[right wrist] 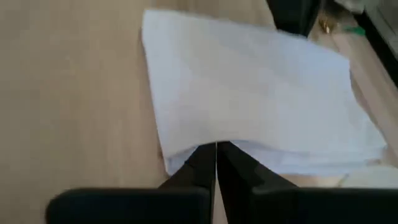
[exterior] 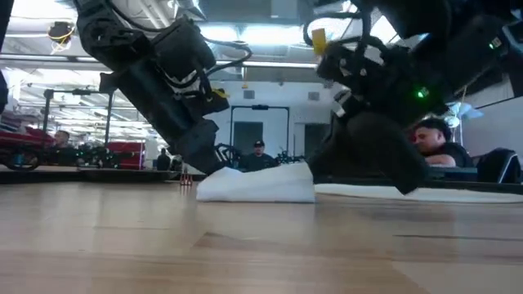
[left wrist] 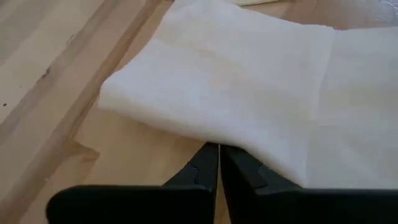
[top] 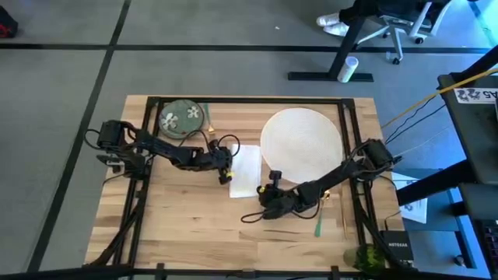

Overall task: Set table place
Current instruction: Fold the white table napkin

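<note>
Both wrist views show you pinched edges of the soft folded white cloth napkin (left wrist: 249, 81): left gripper (left wrist: 219, 163) and right gripper (right wrist: 216, 160) clamp it on the pale butcher-block desk (top: 179, 218); overhead adds the round white plate (top: 300, 140) alongside.

You have one table (top: 187, 225) with two arms over it, so two grippers: the left gripper (top: 226, 176) at the napkin's left edge, the right gripper (top: 265, 204) at its near corner. You have one white napkin (top: 247, 167) at the middle, one large white plate (top: 301, 143) right of it, and one small green flowered dish (top: 180, 117) at the far left. Near the right edge you can count two pieces of cutlery (top: 319, 223). Behind the table, you can make out four people (exterior: 258, 153) in the low view.
</note>
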Robot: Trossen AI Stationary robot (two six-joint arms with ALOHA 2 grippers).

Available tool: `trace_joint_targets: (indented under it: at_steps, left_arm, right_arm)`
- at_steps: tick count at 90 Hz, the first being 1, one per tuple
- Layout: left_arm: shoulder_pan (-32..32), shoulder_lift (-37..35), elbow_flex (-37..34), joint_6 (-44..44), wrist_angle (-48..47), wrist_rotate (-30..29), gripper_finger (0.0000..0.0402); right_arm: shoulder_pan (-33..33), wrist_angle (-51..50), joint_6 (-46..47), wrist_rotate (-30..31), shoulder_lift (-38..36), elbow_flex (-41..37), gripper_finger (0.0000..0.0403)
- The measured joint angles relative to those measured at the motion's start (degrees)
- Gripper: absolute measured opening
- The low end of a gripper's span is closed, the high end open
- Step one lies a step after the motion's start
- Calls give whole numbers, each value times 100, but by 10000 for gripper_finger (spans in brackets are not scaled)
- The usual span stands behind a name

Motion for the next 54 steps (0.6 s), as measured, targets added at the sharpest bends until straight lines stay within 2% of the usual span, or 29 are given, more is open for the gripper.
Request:
trace_joint_targets:
  at_steps: [41,54]
  left_arm:
    - [81,1,0,86,312,0,0]
    - [119,1,0,118,367,-2,0]
  right_arm:
    - [0,388,-152,-976,50,2,0]
    - [-2,968,-162,-1345,288,7,0]
